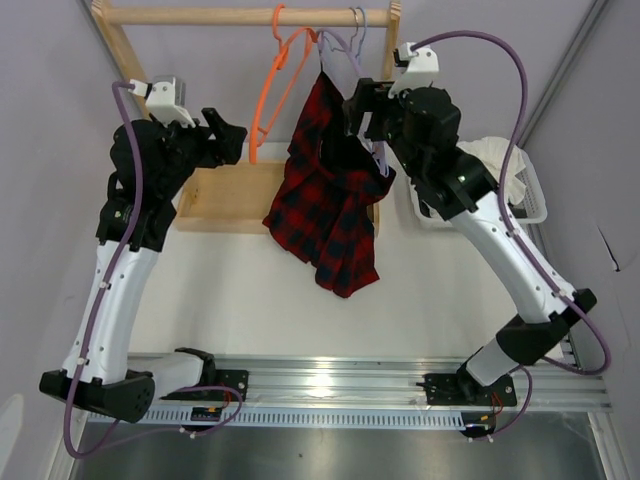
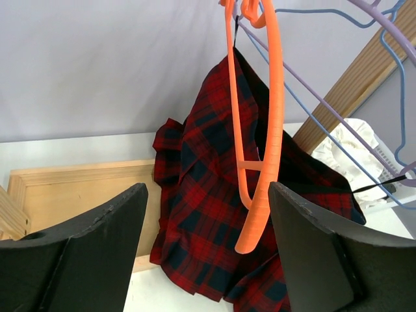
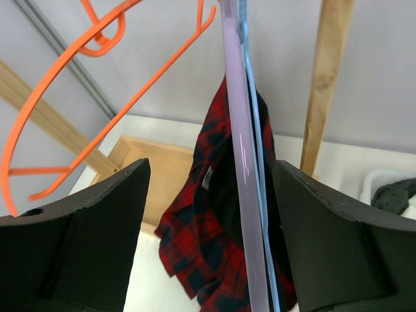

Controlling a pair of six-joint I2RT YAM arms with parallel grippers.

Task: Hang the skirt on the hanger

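The right gripper (image 1: 358,110) stands with its jaws wide. The lavender hanger (image 3: 240,162) runs straight up between them, and neither pad appears to touch it. The left gripper (image 1: 235,135) is also wide open and holds nothing, facing the skirt (image 1: 330,200) from the left and well apart from it.

The skirt hangs bunched from the lavender hanger. Its top is drawn to a narrow point under the hooks, and its lower folds sag onto the wooden tray (image 1: 225,195) and the table (image 1: 250,300).

The main risk is probably at the right jaws. If they pull back at an angle, a pad could catch the lavender bar or the pale blue hanger (image 3: 257,162) pressed against it. That would swing both hangers, and the lopsided cloth could slide off. Whether the skirt is properly seated on the hanger is hidden by its folds.

On the left, the orange hanger (image 2: 260,162) hangs in front of the skirt. A forward reach would likely knock it into the cloth.

There is open room behind both grippers, toward the arm bases, over bare tabletop. Space is tighter farther back:
- The three hooks crowd together on the wooden rail (image 1: 240,15).
- An upright post stands just right of the hangers.
- The white basket (image 1: 535,205) sits near the right arm.
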